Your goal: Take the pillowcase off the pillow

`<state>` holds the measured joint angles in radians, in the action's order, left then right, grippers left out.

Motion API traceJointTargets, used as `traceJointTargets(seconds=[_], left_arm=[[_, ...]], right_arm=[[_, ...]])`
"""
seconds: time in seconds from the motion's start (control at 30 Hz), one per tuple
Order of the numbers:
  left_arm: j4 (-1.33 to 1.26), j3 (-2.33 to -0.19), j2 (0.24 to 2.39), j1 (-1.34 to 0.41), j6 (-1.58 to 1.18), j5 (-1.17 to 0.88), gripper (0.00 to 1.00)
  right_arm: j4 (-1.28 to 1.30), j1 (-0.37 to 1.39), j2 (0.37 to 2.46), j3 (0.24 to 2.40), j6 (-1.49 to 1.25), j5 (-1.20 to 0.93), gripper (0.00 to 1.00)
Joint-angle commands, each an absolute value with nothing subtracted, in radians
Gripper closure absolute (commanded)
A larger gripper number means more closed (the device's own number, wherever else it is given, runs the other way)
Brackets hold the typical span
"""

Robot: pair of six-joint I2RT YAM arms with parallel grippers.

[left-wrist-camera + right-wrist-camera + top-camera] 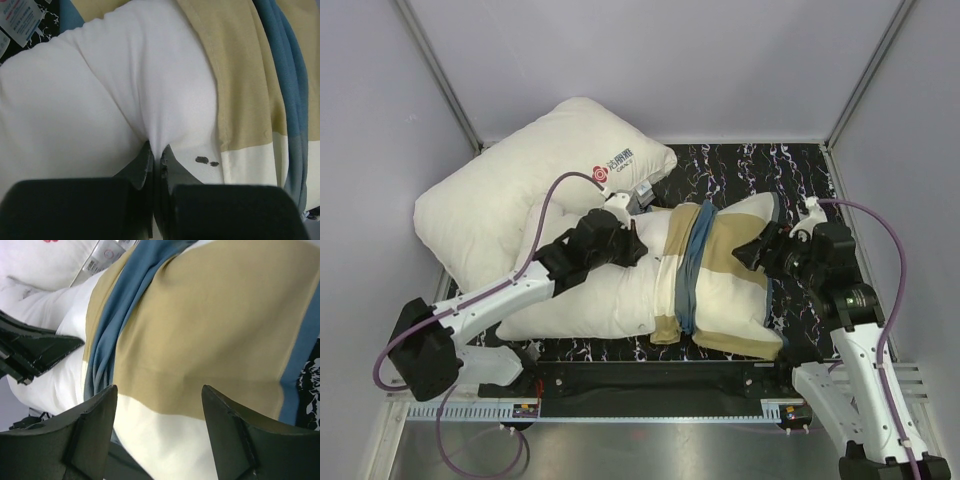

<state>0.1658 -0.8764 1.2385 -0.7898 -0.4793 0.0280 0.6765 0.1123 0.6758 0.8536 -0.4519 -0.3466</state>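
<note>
Left wrist: left claw (156, 150) pinches pillow (75, 100), anchoring; right claw (160, 395), released, should grip pillowcase (215, 325) and pull toward counter's (750, 165) right edge.

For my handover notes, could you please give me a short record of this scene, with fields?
pillow: lying mid-table, left half bare
pillowcase: bunched over the pillow's right half
left jaws: shut, pinching a fold of bare pillow fabric
right jaws: open, over the pillowcase
other: logo pillow at back left
</note>
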Motion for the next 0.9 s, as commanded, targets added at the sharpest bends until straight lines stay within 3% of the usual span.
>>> traceJointTargets(seconds=[0.0, 0.3, 0.53, 0.63, 0.67, 0.7, 0.77, 0.8, 0.87], left_arm=[[0.241, -0.939, 1.293, -0.738, -0.428, 0.1, 1.0], [0.241, -0.968, 1.368, -0.713, -0.448, 0.086, 1.0], [0.252, -0.939, 1.342, -0.701, -0.442, 0.087, 1.0], [0.241, -0.924, 1.324, -0.693, -0.443, 0.071, 1.0], [0.238, -0.919, 1.316, -0.692, -0.446, 0.068, 1.0], [0.236, -0.914, 1.312, -0.69, -0.448, 0.064, 1.0], [0.235, -0.9, 1.301, -0.684, -0.446, 0.063, 1.0], [0.236, -0.896, 1.296, -0.681, -0.445, 0.063, 1.0], [0.236, -0.879, 1.287, -0.67, -0.439, 0.063, 1.0]], right_arm=[[0.609, 0.152, 0.69, 0.85, -0.482, -0.39, 0.26], [0.525, 0.507, 0.827, 0.854, -0.544, -0.112, 0.26], [0.477, 0.566, 0.929, 0.787, -0.568, 0.02, 0.26], [0.462, 0.578, 0.974, 0.752, -0.574, 0.044, 0.31], [0.459, 0.58, 0.982, 0.729, -0.577, 0.051, 0.34], [0.454, 0.583, 0.989, 0.716, -0.59, 0.058, 0.5], [0.439, 0.587, 0.997, 0.677, -0.601, 0.061, 0.65], [0.44, 0.591, 0.996, 0.667, -0.61, 0.072, 0.82], [0.451, 0.589, 0.973, 0.661, -0.615, 0.087, 0.92]])
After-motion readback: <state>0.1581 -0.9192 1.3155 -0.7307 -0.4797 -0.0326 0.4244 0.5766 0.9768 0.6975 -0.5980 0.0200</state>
